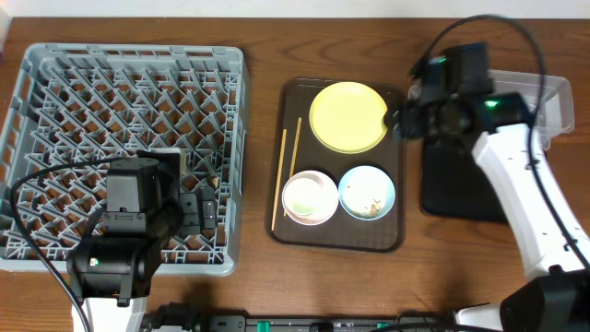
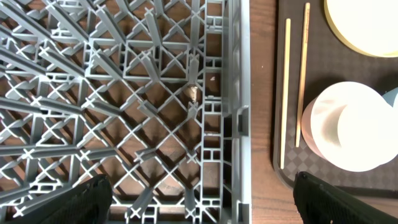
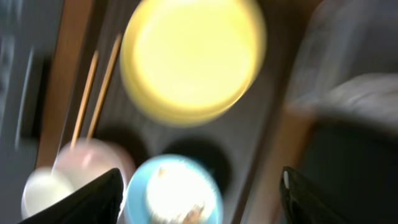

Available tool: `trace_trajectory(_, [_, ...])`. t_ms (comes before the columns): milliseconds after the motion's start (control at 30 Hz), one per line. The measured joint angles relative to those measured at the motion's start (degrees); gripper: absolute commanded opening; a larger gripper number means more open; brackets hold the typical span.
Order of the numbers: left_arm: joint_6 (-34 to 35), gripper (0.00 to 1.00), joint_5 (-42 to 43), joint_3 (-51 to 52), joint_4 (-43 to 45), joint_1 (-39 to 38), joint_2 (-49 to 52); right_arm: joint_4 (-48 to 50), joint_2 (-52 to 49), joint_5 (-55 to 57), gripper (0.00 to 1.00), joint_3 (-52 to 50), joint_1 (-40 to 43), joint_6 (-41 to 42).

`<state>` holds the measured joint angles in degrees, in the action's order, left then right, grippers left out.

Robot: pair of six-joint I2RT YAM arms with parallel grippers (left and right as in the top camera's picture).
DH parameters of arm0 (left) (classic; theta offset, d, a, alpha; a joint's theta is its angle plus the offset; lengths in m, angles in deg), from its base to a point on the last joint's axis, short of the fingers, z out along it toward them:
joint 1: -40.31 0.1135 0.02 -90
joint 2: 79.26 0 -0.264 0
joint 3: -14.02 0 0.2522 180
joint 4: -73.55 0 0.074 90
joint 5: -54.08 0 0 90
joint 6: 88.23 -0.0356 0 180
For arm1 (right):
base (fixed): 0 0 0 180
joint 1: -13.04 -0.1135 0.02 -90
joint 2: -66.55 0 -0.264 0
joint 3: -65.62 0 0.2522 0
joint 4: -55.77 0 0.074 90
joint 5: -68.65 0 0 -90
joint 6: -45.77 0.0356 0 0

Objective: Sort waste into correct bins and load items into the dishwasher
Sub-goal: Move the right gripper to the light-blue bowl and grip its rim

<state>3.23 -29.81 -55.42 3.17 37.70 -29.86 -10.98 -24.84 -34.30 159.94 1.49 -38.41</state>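
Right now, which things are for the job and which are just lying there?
Job: grey plastic dish rack, round pale-yellow plate, light-blue bowl, pinkish-white bowl, white cup, wooden chopsticks, clear plastic tub, glossy black tray.
Just there: dark-brown serving tray, wooden table.

Right wrist cam is all motion blur: plate (image 3: 193, 59) and chopsticks (image 3: 93, 93) are smeared. Light-blue bowl (image 3: 174, 196) is cut by btm edge, scraps (image 3: 180, 208) in it just a bright smudge. Pinkish bowl (image 3: 93, 163) + cup (image 3: 42, 188) are clipped btm-left. Clear tub (image 3: 354, 56) / black tray (image 3: 354, 168) borders are mushy. Overhead: left arm (image 1: 129, 231) covers the rack (image 1: 120, 92) front corner and the left gripper (image 2: 202, 199) shows over the rack; its own cam shows only fingertips at the btm corners. Right arm (image 1: 516, 175) overlaps tub + tray. Scraps too small to ID. Left wrist cam: plate and both bowls are cut by the frame edge.
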Motion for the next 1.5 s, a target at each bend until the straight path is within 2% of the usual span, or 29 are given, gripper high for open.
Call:
trace_trajectory(167, [0.0, 0.95, 0.0, 0.0, 0.02, 0.0, -0.02, -4.5, -0.17, -1.33, 0.63, -2.8, -7.96, -2.82])
trace_trajectory(367, [0.0, 0.95, 0.0, 0.0, 0.02, 0.0, -0.02, -4.35, -0.17, -0.04, 0.63, -10.6, -15.96, -3.63])
trace_trajectory(567, [0.0, 0.95, 0.0, 0.0, 0.0, 0.0, -0.02, 1.88, -0.26, 4.83, 0.62, -18.64, -20.83, -3.26])
trace_trajectory(733, [0.0, 0.95, 0.0, 0.0, 0.0, 0.0, -0.02, 8.83, -0.39, 7.41, 0.59, -22.23, -22.86, -3.13])
trace_trajectory(900, [0.0, 0.95, 0.02, 0.0, -0.09, 0.0, -0.02, 12.66, -0.39, 8.7, 0.48, -25.16, -25.33, -2.84])
trace_trajectory(967, [0.0, 0.95, 0.0, 0.0, -0.09, 0.0, -0.02, 13.11, -0.39, 8.96, 0.41, -26.05, -26.05, -2.95])
trace_trajectory(1200, [-0.02, 0.95, 0.02, 0.0, -0.13, 0.0, -0.02, 13.44, -0.39, 12.17, 0.31, -27.85, -26.88, -0.2])
trace_trajectory(1367, [0.0, 0.95, 0.0, 0.0, -0.13, 0.0, -0.02, 13.62, -0.39, 14.6, 0.17, -28.35, -26.88, 1.66])
trace_trajectory(1500, [0.0, 0.95, 0.0, 0.0, -0.13, 0.0, -0.02, 13.6, -0.39, 15.54, 0.15, -28.57, -26.88, 2.49])
